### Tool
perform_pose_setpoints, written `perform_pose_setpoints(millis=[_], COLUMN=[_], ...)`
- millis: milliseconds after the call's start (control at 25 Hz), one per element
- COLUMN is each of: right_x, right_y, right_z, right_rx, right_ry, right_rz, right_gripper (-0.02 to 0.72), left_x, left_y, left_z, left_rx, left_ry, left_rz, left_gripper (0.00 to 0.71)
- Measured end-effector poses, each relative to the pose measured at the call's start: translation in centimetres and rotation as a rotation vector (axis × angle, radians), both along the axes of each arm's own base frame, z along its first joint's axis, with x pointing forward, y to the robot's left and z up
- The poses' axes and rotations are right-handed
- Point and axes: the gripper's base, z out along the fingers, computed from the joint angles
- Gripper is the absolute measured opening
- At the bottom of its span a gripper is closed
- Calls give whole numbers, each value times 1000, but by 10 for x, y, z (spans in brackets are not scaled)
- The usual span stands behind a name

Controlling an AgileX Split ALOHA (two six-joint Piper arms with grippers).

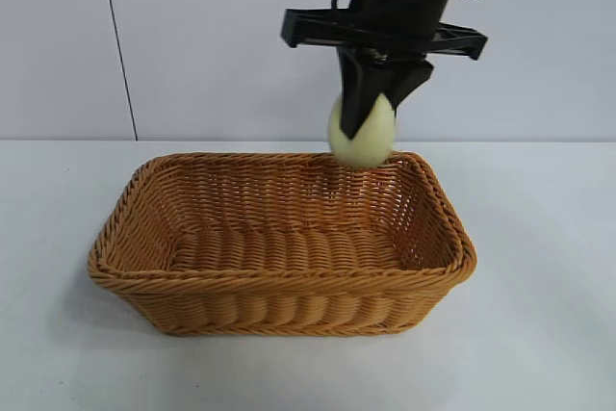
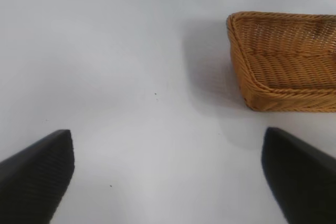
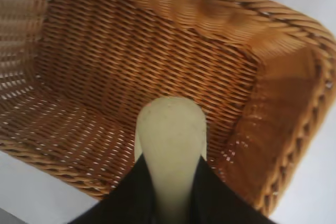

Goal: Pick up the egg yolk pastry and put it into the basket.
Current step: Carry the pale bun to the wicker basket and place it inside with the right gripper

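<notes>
Item one, egg yolk pastry [image 1: 363,135]: a small, pale yellow-cream, matte rounded lump, pinched between the jaws of the right gripper [image 1: 371,122] and carried clear of every surface. The jaws are drawn nearly together, parted only by the width of the pastry, whose rounded end bulges out below the black fingertips [image 1: 354,103]. In the right wrist view the pastry [image 3: 171,148] fills the gap between the two dark fingers [image 3: 131,195] and hangs above the basket's woven floor, close to one end wall. Item two, basket [image 1: 279,281]: a large rectangular wicker piece, orange-brown, with sloping sides and a braided rim, standing on the white bench [image 1: 539,334]. It lies directly beneath the right jaws; in the exterior view the pastry hangs over the rear rim, toward the right-hand corner, without touching the weave. The interior [image 3: 105,82] holds nothing visible other than its own weave. Item three, right arm: black, descending from the top of the exterior view, jaws pointing steeply downward over the basket. Item four, left gripper [image 2: 168,177]: jaws spread wide and holding nothing, its two black fingers [image 2: 37,174] seen at either lower corner of the left wrist view, poised above bare bench [image 2: 131,77]. The basket [image 2: 286,61] sits well apart from these jaws, ahead and off to one side.
</notes>
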Motion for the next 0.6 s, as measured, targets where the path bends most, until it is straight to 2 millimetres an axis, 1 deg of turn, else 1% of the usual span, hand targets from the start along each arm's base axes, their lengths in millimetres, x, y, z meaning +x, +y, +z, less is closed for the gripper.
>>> perform_pose_setpoints(millis=[160,280,360,440,600], right_x=[-6,-3,0,3,10], right_y=[16,20,22,24,31], right_z=[1,0,-7,-21,-61], right_rx=[29,46,47,37,3], right_ry=[-40,-62,-58,-27,49], right_rz=[18,2,-10,-17,-26], right_gripper=[95,95,95,95,95], left_x=[0,0,0,0,0], left_y=[0,0,0,0,0], left_z=[0,0,0,0,0], left_rx=[0,0,0,0,0], left_ry=[0,0,0,0,0], left_rz=[0,0,0,0,0], left_gripper=[695,695,695,695,695])
